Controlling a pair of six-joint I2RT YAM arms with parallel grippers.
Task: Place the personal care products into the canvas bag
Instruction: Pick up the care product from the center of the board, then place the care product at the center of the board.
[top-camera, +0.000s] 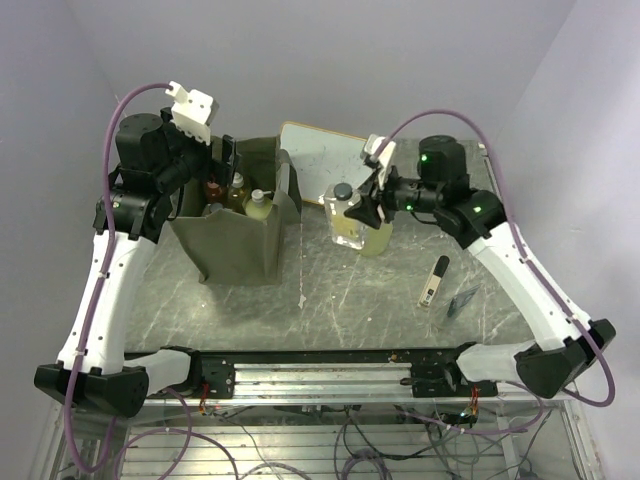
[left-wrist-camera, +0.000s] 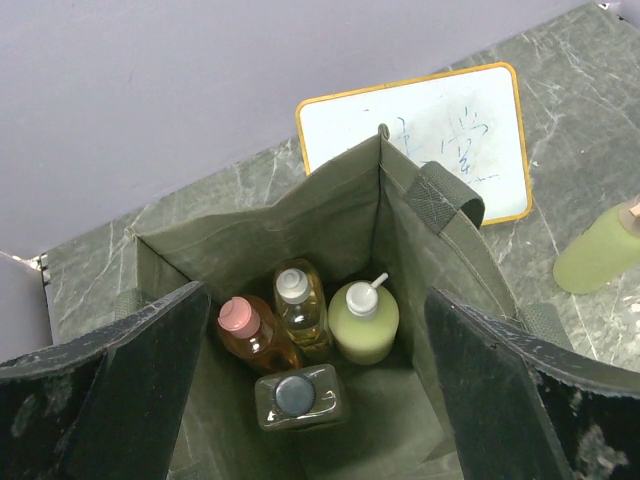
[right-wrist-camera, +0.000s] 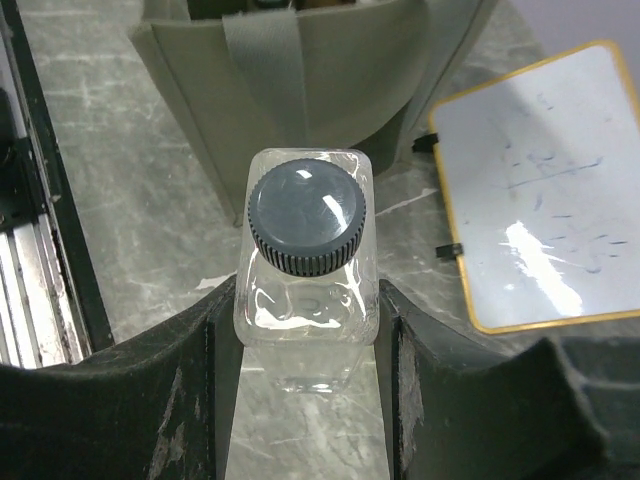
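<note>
The olive canvas bag (top-camera: 240, 235) stands open at the left. Seen in the left wrist view, the bag (left-wrist-camera: 330, 210) holds an orange bottle with a pink cap (left-wrist-camera: 247, 333), an amber bottle with a white cap (left-wrist-camera: 300, 305), a yellow-green pump bottle (left-wrist-camera: 363, 322) and a clear bottle with a black cap (left-wrist-camera: 298, 397). My left gripper (top-camera: 227, 155) hovers open and empty above the bag's mouth. My right gripper (top-camera: 360, 212) is shut on the second clear black-capped bottle (right-wrist-camera: 307, 225), right of the bag (right-wrist-camera: 300, 60). A green bottle (top-camera: 379, 238) stands beside it.
The wood-framed whiteboard (top-camera: 322, 150) is propped up behind the bag and the bottles. A marker (top-camera: 433, 281) and a small dark object (top-camera: 464, 300) lie on the table at the right. A metal rail (top-camera: 320, 372) runs along the near edge.
</note>
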